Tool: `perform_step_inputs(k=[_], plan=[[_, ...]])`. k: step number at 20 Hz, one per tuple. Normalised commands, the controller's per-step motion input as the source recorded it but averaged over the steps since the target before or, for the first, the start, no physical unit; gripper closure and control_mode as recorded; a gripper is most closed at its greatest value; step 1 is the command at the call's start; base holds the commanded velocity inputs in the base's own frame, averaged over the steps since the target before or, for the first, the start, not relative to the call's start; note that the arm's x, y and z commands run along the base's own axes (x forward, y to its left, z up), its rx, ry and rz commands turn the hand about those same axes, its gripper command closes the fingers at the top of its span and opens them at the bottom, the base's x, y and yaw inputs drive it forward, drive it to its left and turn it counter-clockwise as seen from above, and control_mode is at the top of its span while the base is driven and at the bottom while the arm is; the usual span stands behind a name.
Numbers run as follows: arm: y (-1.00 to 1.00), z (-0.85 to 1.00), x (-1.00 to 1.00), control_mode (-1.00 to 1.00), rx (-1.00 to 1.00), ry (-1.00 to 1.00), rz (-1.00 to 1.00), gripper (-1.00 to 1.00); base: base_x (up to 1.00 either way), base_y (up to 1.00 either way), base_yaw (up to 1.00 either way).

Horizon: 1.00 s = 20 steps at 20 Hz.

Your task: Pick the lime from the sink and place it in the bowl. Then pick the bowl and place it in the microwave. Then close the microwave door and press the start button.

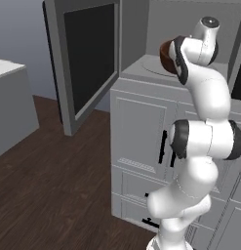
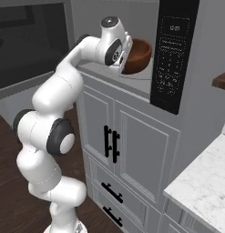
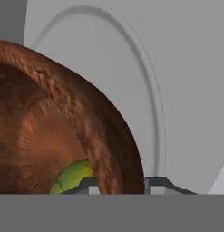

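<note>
Bowl (image 2: 137, 55) with lime (image 3: 73, 176), inside open microwave (image 1: 141, 73).
Reddish-brown wooden bowl is held tilted just above the round turntable plate (image 3: 145, 90) near the microwave's front edge; lime lies inside the bowl. Gripper (image 3: 118, 186) straddles the bowl's rim, one fingertip inside, one outside, clamping it. Microwave door (image 1: 85, 58) stands swung wide at left; black control strip (image 2: 171, 54) at right.

Left base cam is looking from behind-left at the arm (image 1: 202, 141) and microwave (image 1: 141, 73); right base cam is facing the same spot from behind-right. Hand cam is sitting v. close over the bowl (image 3: 63, 136), probably looking down.
</note>
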Motion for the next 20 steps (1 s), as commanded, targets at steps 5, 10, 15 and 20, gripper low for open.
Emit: perform_step_inputs(k=[5,10,15,20], plan=[[0.00,-0.23,0.42,-1.00,0.00,-0.09,0.00,-1.00,0.00,0.00,0.00],[0.00,-0.03,0.04,-1.00,0.00,-0.20,0.00,-1.00,0.00,0.00,0.00],[0.19,0.00,-0.24,-1.00,0.00,-0.56,0.04,-1.00,0.00,0.00,0.00],[0.68,0.05,-0.96,-1.00,0.00,-0.60,0.12,-1.00,0.00,0.00,0.00]])
